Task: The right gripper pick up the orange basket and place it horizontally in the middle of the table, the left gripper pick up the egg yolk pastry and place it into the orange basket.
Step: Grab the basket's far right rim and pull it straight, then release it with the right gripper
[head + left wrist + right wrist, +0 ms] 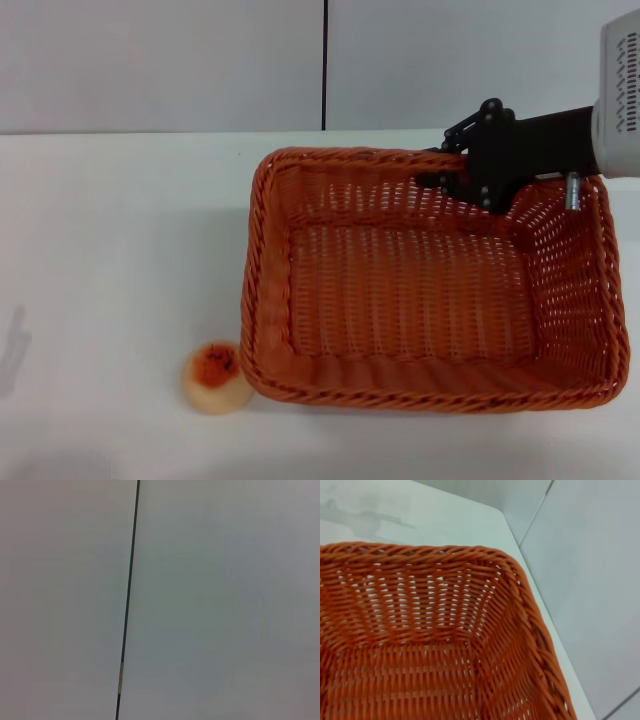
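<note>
The orange basket [430, 290] lies flat on the white table [120, 230], right of centre, with its long side running across my view. My right gripper [448, 165] sits at the basket's back rim near the far right corner, its black arm reaching in from the right. In the right wrist view I see the basket's inner corner and braided rim [470, 555]. The egg yolk pastry [218, 377] rests on the table just outside the basket's front left corner, partly covered by the rim. My left gripper is out of view; the left wrist view holds only a wall.
A pale wall with a dark vertical seam [325, 65] stands behind the table's back edge. A faint shadow [15, 350] falls on the table's far left. The right arm's grey ribbed housing [620, 90] hangs over the basket's back right corner.
</note>
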### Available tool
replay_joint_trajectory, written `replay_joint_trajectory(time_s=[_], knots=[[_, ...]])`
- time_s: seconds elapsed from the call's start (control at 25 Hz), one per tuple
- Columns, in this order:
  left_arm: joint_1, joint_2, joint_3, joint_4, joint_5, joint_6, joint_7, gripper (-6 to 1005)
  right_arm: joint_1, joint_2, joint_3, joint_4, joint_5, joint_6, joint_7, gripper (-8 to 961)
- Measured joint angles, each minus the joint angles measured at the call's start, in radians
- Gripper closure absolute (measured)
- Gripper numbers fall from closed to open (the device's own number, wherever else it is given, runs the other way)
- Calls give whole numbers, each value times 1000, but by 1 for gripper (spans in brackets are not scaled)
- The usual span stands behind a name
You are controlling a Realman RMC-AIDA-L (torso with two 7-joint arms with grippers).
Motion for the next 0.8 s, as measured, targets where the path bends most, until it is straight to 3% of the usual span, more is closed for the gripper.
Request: replay_joint_trajectory(time_s=[0.8], knots=[[-13,-2,11,-6,0,-3,62,270,-40,3,-23,-21,63,-20,-8,650]])
